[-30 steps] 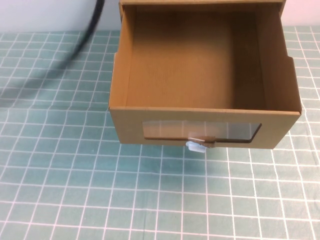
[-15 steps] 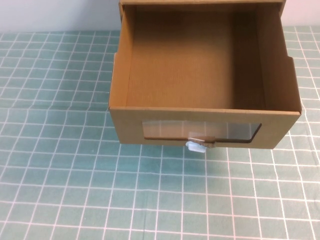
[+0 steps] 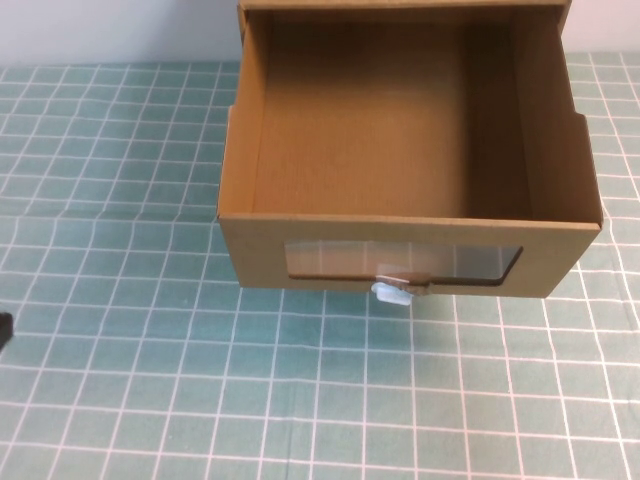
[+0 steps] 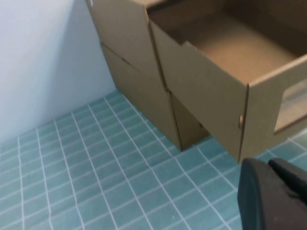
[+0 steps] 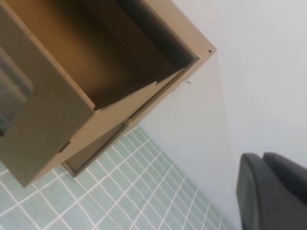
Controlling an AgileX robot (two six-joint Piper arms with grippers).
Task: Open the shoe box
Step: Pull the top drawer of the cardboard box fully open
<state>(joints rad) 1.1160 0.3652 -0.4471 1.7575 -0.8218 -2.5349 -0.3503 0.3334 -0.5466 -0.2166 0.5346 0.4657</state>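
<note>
well, the left gripper [image 4: 271,191] hangs low over the table [image 4: 96,182], off to the left of the pulled-out drawer [image 4: 208,86] and touching nothing; whether it is apart or together i cannot tell. the right gripper [image 5: 269,189] hovers off the drawer's right side near the white wall [image 5: 249,72], also holding nothing, and its state is just as unclear. between them the shoe box [image 4: 129,57] stands at the back of the table by the wall, its drawer slid far out toward the robot and showing a bare cardboard floor. the front panel carries a clear window [image 3: 400,258] and a small pull tab [image 3: 396,291]. by my reading the opening is done, and what is left is only for the arms to park clear.
</note>
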